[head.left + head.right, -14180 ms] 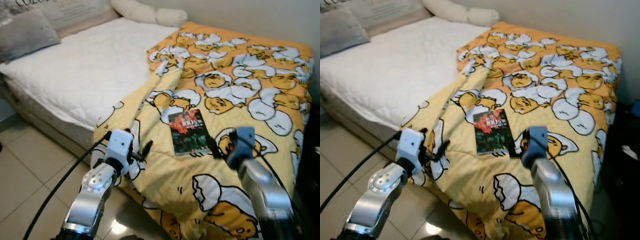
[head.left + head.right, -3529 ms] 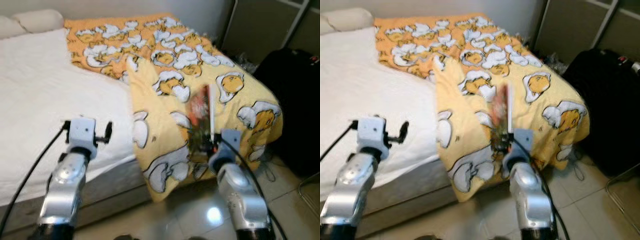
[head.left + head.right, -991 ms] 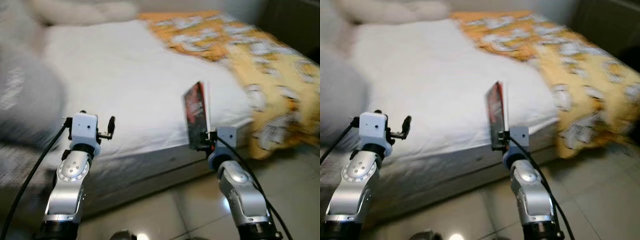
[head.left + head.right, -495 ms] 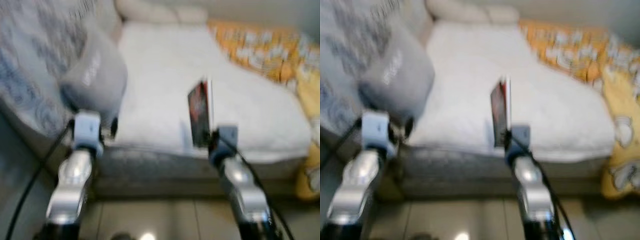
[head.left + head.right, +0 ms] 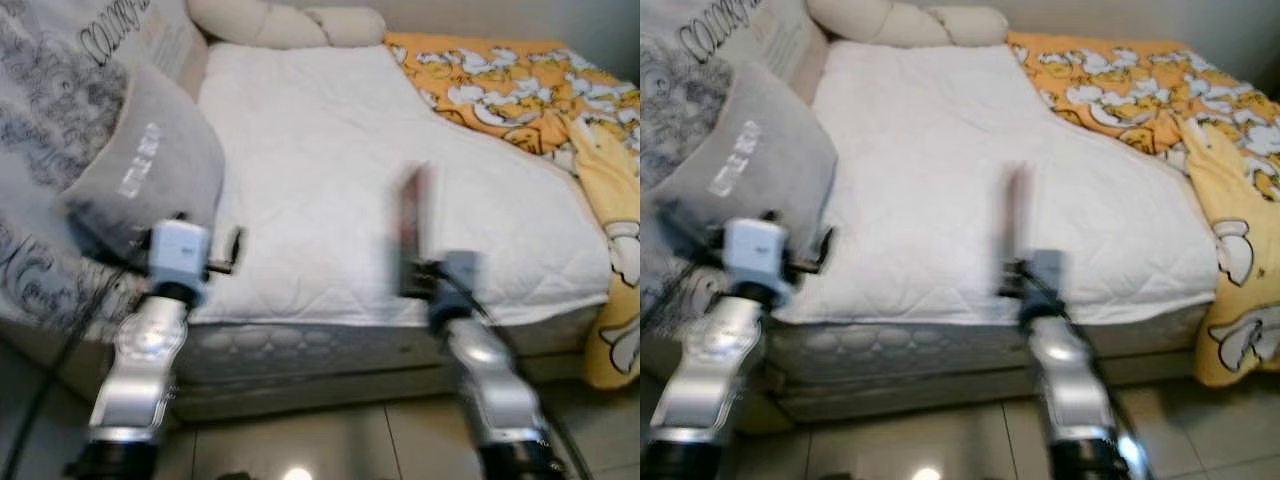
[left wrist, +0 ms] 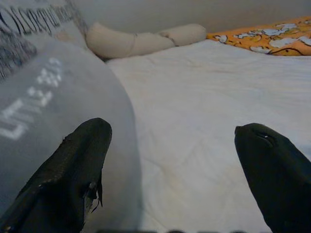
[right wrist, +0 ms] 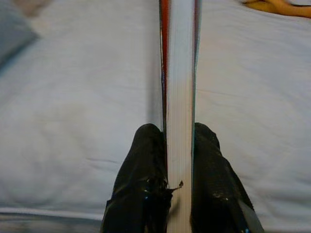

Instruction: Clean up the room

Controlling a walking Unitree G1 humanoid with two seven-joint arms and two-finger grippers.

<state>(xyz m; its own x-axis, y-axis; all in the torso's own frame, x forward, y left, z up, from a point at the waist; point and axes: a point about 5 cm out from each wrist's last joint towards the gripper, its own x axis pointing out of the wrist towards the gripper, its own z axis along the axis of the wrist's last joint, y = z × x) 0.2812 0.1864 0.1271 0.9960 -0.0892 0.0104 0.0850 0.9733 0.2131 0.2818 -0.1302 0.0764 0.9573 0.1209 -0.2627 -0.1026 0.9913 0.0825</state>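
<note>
Your right gripper (image 7: 179,145) clamps a thin red-covered book (image 7: 179,73) upright before the white quilted mattress (image 5: 330,170); left gripper (image 6: 170,141) fingers spread apart beside grey pillow (image 5: 150,170).

The bed (image 5: 330,180) carries a white quilted mattress cover, its near edge showing a patterned mattress side above the tiled floor (image 5: 300,440); a grey pillow (image 5: 150,170) with white lettering leans at about 9 o'clock, against a larger printed cushion (image 5: 50,90); two cream bolster pillows (image 5: 285,22) lie at 12 o'clock; an orange-yellow cartoon blanket (image 5: 540,85) lies bunched from 1 to 3 o'clock, draping over the bed's corner toward the floor.
</note>
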